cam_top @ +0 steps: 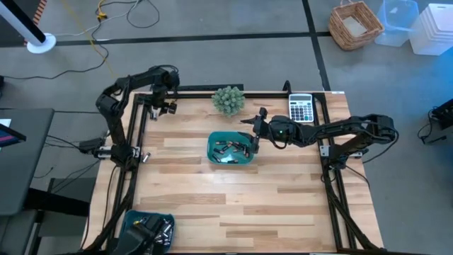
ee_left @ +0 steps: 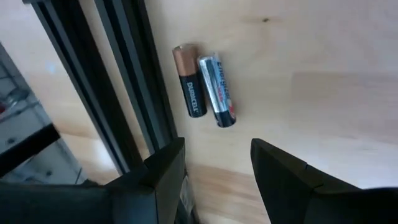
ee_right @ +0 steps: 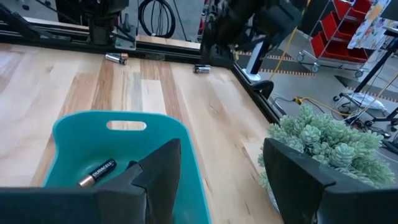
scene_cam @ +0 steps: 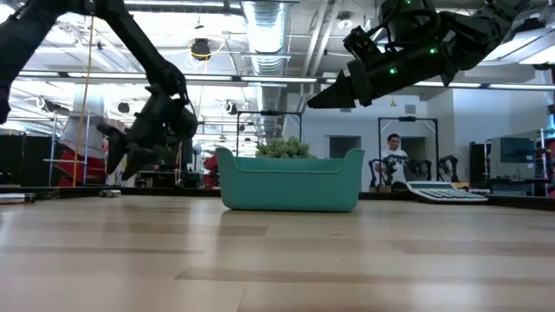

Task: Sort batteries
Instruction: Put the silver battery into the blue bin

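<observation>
We see the left gripper (ee_left: 214, 171) hovering near the far left corner of the pale wooden table (cam_top: 269, 205), fingers parted and empty, over two small cylindrical batteries (ee_left: 205, 84) lying side by side by the black frame rail (ee_left: 134, 93). The right gripper (ee_right: 221, 171), fingers spread and holding nothing, hangs above the teal plastic tray (cam_top: 212, 147) at mid-table, which holds what look like several more dark batteries.
</observation>
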`<move>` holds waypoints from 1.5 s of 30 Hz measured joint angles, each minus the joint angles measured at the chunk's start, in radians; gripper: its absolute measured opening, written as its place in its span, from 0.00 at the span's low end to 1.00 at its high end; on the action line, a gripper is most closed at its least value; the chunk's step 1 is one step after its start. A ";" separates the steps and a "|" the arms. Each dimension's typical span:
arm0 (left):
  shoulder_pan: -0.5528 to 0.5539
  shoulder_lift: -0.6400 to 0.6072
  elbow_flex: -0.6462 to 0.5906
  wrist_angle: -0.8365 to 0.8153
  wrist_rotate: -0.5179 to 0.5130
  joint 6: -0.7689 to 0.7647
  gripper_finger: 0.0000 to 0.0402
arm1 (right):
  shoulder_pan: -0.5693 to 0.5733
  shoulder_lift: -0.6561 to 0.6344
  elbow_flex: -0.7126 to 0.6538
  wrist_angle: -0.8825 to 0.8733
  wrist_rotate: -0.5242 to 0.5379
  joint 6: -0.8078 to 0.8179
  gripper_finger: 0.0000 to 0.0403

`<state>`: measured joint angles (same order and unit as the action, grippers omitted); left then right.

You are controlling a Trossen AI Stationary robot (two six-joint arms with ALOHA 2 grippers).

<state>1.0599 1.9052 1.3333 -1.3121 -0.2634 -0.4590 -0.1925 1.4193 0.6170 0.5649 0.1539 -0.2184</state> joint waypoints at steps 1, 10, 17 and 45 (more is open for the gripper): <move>0.000 0.017 0.010 -0.014 0.000 -0.002 0.44 | 0.000 0.000 0.000 -0.001 0.000 -0.001 0.60; 0.030 0.043 0.042 -0.005 0.102 0.038 0.44 | 0.000 0.000 0.000 -0.011 0.000 -0.016 0.60; 0.041 0.054 0.046 -0.017 0.116 0.058 0.44 | 0.000 0.000 0.000 -0.013 0.000 -0.018 0.60; 0.098 0.177 0.228 -0.175 0.141 0.125 0.36 | 0.001 0.000 0.000 -0.011 0.000 -0.018 0.60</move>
<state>1.1581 2.0819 1.5615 -1.4868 -0.1221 -0.3338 -0.1913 1.4193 0.6174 0.5541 0.1535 -0.2363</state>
